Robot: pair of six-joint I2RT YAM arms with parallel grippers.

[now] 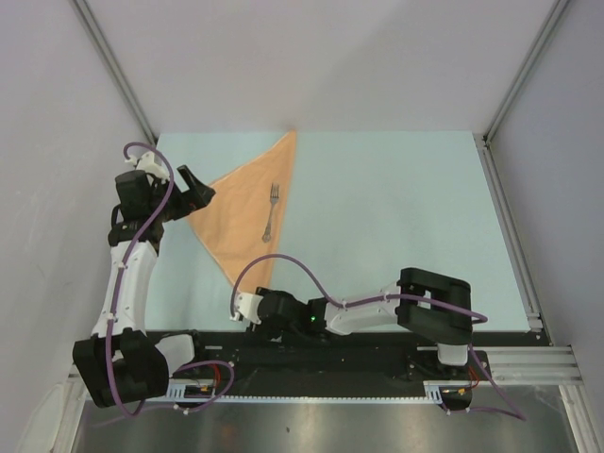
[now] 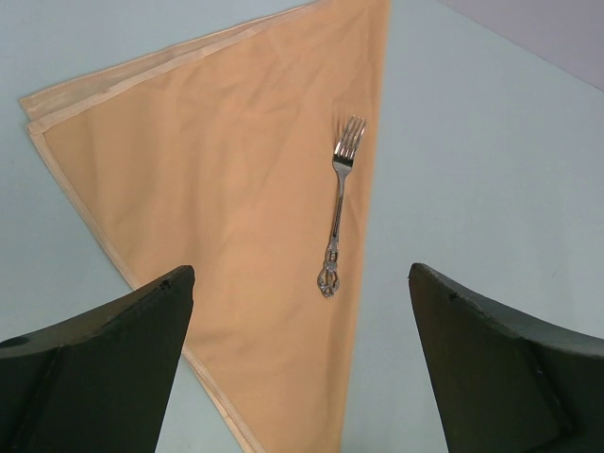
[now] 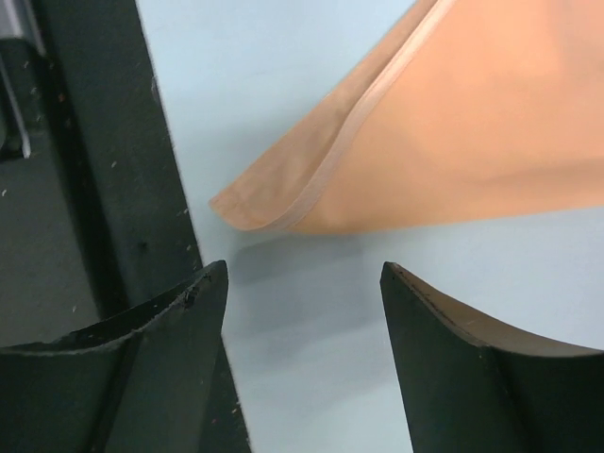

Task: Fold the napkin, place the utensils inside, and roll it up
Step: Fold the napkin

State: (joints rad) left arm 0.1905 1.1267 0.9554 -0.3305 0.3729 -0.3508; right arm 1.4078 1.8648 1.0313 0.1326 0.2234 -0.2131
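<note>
The peach-orange napkin lies folded into a triangle on the pale blue table, left of centre. The silver fork lies on it near its right edge, tines pointing to the far side. My left gripper is open and empty at the napkin's left corner; its wrist view shows the napkin and fork ahead of the spread fingers. My right gripper is open and empty just short of the napkin's near corner, which curls up slightly off the table.
The black base rail runs along the table's near edge, and its dark edge shows left of the right gripper. Grey walls and metal frame posts enclose the table. The pale blue tabletop stretches to the right of the napkin.
</note>
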